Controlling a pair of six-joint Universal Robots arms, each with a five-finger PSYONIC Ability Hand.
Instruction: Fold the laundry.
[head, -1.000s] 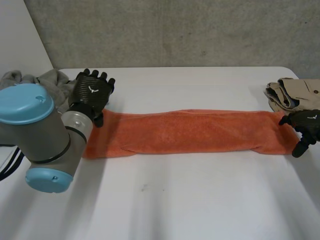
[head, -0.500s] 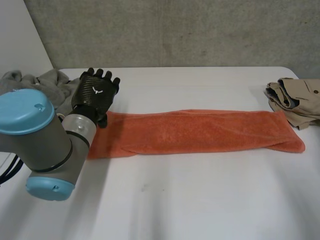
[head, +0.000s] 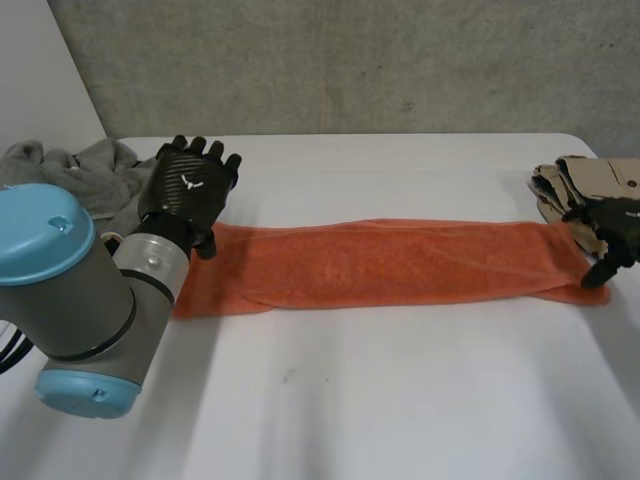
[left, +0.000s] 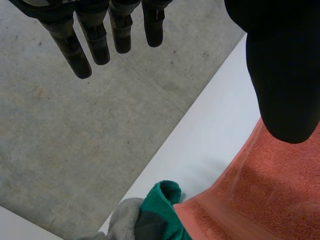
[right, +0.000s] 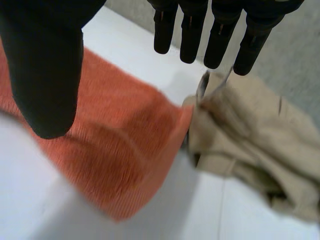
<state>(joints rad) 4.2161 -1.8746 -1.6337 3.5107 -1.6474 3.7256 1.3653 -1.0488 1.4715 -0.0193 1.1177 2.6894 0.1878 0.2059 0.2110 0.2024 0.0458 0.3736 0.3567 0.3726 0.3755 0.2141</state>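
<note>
L hand & R hand are hovering spread at orange towel ends; pinching both corners evenly is looking best.

No words, numbers or brand names are showing clearly enough to be read on anything in these views. A small white mark is sitting on the back of the left hand in the head view. It is showing as a thin forked stroke and is not reading as any letter or number.
</note>
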